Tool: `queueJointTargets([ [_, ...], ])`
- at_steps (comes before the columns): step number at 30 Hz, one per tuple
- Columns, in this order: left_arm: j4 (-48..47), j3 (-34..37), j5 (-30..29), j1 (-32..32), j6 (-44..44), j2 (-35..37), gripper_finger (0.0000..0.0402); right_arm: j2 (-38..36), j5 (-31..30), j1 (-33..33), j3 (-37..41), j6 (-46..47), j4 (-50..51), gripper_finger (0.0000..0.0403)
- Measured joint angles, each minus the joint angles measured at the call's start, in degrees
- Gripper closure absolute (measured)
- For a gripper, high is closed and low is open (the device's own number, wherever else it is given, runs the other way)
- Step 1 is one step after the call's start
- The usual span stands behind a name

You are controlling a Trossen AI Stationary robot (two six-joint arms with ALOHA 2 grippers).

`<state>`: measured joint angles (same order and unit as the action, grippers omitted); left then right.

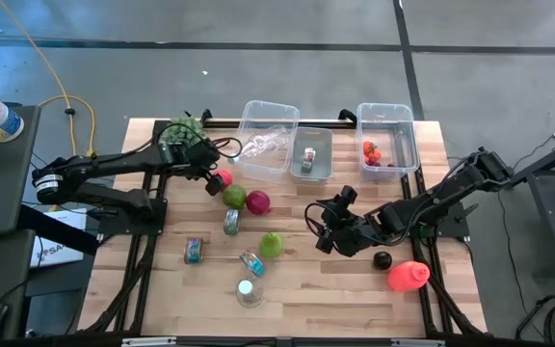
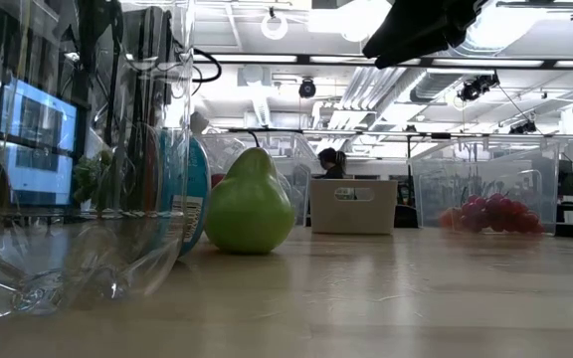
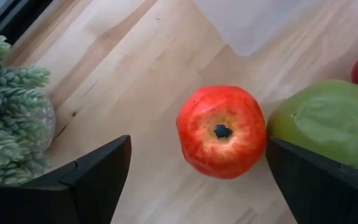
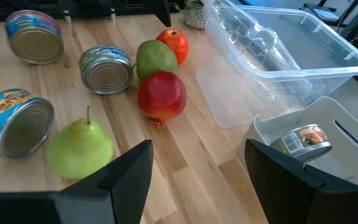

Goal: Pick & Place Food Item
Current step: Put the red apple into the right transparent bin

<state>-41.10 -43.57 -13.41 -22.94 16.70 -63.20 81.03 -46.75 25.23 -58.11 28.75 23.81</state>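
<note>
The small round red apple (image 3: 221,131) is lying on the pale wooden table (image 1: 355,289), touching a green apple (image 3: 328,121) at its side and near a potted green succulent (image 3: 8,106). The left gripper (image 1: 208,166) is hovering directly over it, fingers spread wide and grasping nothing, so the approach step seems to be in hand; the next move is calling for a straight descent, then closing without nudging the green neighbour. The right gripper (image 4: 194,174) is waiting mid-table, fingers parted and empty. Clear plastic bins (image 1: 270,135) are standing along the far edge. Beyond, a bright office is showing, possibly with a seated person (image 2: 328,162).
</note>
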Motion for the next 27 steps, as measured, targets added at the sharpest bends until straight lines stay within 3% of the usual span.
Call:
queueJointTargets([
  [14, 2.65, 0.26, 0.57, 1.18, 1.23, -0.59, 0.0041, 0.00, 0.49, -0.02, 0.00, 0.13, -0.01, 0.0158],
  [27, 5.44, 0.31, -0.39, 2.51, 1.34, -8.85, 0.0041, 0.00, 0.49, 0.00, 0.02, 0.13, 0.05, 0.0158],
])
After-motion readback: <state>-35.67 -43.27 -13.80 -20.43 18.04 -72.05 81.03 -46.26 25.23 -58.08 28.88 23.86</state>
